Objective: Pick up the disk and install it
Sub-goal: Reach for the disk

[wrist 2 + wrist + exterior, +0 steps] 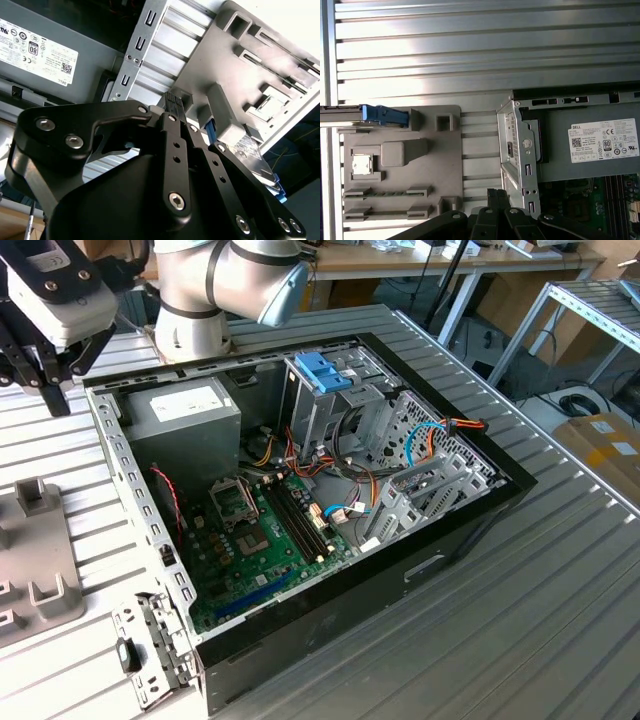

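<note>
Workshop setting, with benches and a metal rack [598, 308] behind. Ribbed aluminium table [520, 590] carried everything.

Computer case [330, 640] lay on its side on the table, cover off, insides facing up. Green motherboard [262, 540] on its floor. Grey power supply [185, 420] in the corner nearest the arm's base. Upright metal drive cage [322, 415] beside the power supply, with a blue handle [322, 372] on top.

Arm [230, 280] stood behind the case, reaching over towards the exterior view's left.

Grey holder plate [435, 165] lay flat on the table just beside the case, on the power supply's side.

Disk [365, 114] stood on edge along one border of the plate, at the end away from the case. Seen edge-on in the first wrist view: thin grey body, blue carrier end towards the plate's middle. In the second wrist view its white label and blue rail corners showed past the plate's blocks.

Gripper [497, 194] hung above the strip of table between plate and case. Fingers pressed together, nothing between them. Well apart from the disk, touching neither it nor the plate.
</note>
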Motion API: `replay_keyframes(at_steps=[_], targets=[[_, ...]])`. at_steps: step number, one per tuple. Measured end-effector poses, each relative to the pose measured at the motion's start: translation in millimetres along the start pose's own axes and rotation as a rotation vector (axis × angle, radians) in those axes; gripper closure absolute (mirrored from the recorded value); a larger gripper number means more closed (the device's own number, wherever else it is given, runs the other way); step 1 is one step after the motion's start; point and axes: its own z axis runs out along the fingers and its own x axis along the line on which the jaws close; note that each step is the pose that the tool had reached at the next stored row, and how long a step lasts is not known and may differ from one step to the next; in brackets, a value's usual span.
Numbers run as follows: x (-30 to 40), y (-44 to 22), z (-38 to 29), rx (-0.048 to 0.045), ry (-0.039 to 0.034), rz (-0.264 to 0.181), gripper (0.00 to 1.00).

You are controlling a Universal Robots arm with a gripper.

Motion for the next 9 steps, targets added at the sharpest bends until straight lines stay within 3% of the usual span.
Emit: replay_keyframes(at_steps=[9], targets=[[2.3, -0.2, 0.0, -0.0001, 0.0, 0.0, 0.9]])
